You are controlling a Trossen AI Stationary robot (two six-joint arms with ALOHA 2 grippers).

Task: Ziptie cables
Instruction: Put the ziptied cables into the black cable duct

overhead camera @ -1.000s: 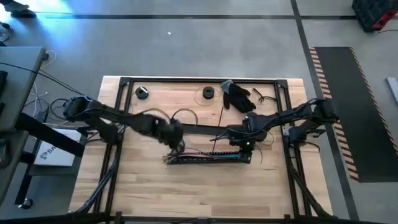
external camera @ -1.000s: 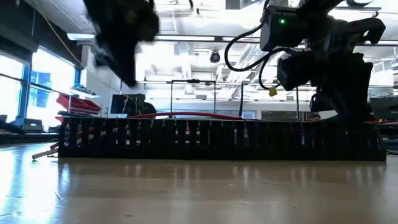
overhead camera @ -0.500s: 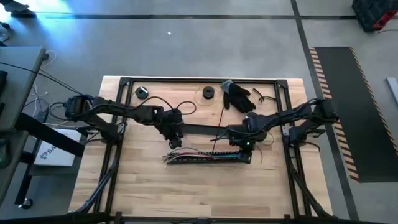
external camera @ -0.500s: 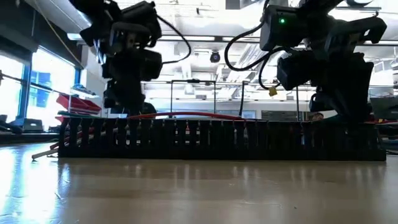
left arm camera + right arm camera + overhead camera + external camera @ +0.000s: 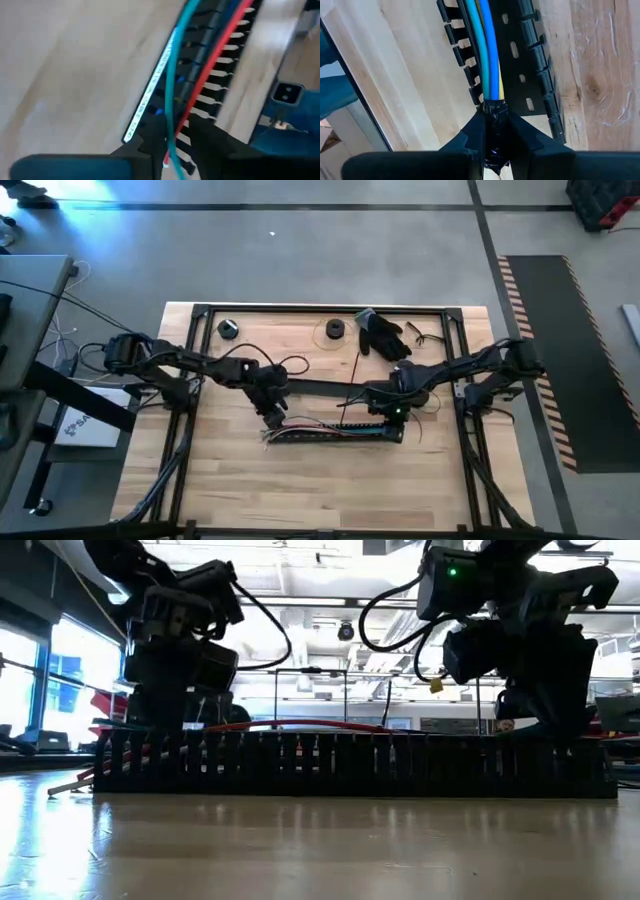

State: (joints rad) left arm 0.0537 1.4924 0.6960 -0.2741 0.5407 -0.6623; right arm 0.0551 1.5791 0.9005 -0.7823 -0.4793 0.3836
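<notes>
The cables (image 5: 330, 427), blue, red and yellow wires, lie along the long black slotted duct (image 5: 350, 762) in the middle of the table. My left gripper (image 5: 172, 142) is down at the duct's left end (image 5: 272, 420), shut on wires there. My right gripper (image 5: 494, 131) is at the duct's right end (image 5: 392, 420), shut on the bundle's dark end. A thin dark strip, the ziptie (image 5: 357, 366), lies flat on the wood beyond the duct, touched by neither gripper. My left gripper has the blue wire (image 5: 169, 120) and the red wire (image 5: 186, 131) between its two fingers, which come from above and lie across the wires at the duct's left end. The wires run on along the duct, not lifted clear. My right gripper pinches the dark wrapped end of the bundle (image 5: 493, 111) between its two fingers, just past the duct's right end. The fingers point down and lie in line with the wires. Blue and yellow wires (image 5: 485, 45) run straight from the hold into the duct.
A black glove (image 5: 384, 335), a dark tape roll (image 5: 333, 330) and a round dark object (image 5: 228, 329) lie near the far edge. Black frame rails (image 5: 320, 308) border the table. Bare wood lies between the duct and the near edge.
My left gripper has come down from well above the table and gone toward the near edge, onto the duct's left end. The duct and my right gripper have kept still.
</notes>
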